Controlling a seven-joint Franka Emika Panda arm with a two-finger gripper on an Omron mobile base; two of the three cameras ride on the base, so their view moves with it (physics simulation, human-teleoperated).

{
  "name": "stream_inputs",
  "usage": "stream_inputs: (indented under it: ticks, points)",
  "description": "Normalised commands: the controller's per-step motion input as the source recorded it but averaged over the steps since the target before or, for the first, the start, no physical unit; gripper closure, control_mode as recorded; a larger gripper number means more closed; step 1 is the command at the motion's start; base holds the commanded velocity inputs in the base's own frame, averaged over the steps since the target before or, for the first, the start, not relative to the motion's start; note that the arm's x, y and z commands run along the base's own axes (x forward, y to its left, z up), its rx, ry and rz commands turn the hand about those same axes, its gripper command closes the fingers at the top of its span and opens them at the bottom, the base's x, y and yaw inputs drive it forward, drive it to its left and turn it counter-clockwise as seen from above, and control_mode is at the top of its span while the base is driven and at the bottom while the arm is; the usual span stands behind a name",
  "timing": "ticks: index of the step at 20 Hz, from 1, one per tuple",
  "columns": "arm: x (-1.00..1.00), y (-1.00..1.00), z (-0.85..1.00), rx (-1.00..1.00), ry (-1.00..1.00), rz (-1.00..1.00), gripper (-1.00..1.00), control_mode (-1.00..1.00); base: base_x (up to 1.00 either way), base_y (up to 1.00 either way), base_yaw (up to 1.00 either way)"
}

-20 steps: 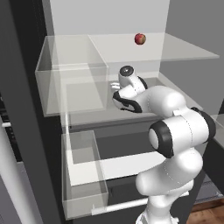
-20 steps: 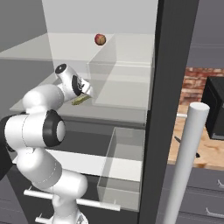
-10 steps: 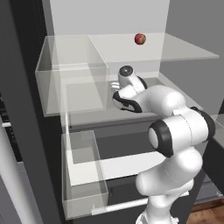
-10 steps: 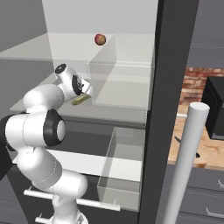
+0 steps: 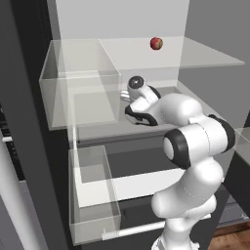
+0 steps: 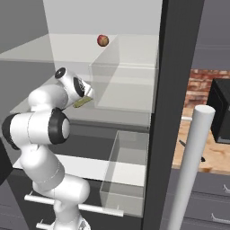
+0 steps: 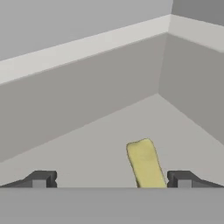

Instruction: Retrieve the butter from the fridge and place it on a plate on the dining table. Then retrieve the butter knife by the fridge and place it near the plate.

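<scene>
Left base view: white arm reaches into tall dark fridge, hand over clear middle shelf; small red ball on upper shelf.

Right base view: yellowish-olive butter stick at hand, mid-shelf.

Hand view: gripper wide, empty; butter between fingertips, nearer right one. Step: grasping butter; next, advance and close.

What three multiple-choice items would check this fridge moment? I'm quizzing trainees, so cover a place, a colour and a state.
1. Where does the butter lie?
A. on a fridge shelf, between the fingertips
B. in the lower drawer
C. on a plate

2. What colour is the small ball on the upper shelf?
A. green
B. red
C. blue

3. How is the gripper?
A. shut on the butter
B. shut and empty
C. open, nothing held

Answers: 1 A, the hand view shows the stick on the shelf floor, nearer one tip. 2 B, both base views show it red. 3 C, the tips stand wide apart.
</scene>
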Motion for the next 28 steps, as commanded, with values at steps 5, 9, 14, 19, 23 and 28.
stream_inputs:
  ticks: [5,9,14,19,23,28]
  points:
    - [0.01,0.0,0.0,0.0,-0.02,-0.01,-1.0,-1.0,0.0,0.0,0.0]
    - [-0.05,0.0,0.0,0.0,0.0,-0.02,-1.0,-1.0,0.0,0.0,0.0]
    - [-0.14,0.0,0.11,0.0,0.04,-0.01,-1.0,-1.0,0.0,0.0,0.0]
    - [0.0,0.0,0.2,0.0,0.04,0.0,-1.0,-1.0,0.0,0.0,0.0]
    - [0.0,-0.02,0.13,0.0,0.0,0.0,-1.0,-1.0,0.0,0.0,0.0]
    - [-0.06,0.0,0.02,0.0,0.0,0.0,-1.0,-1.0,0.0,0.0,0.0]
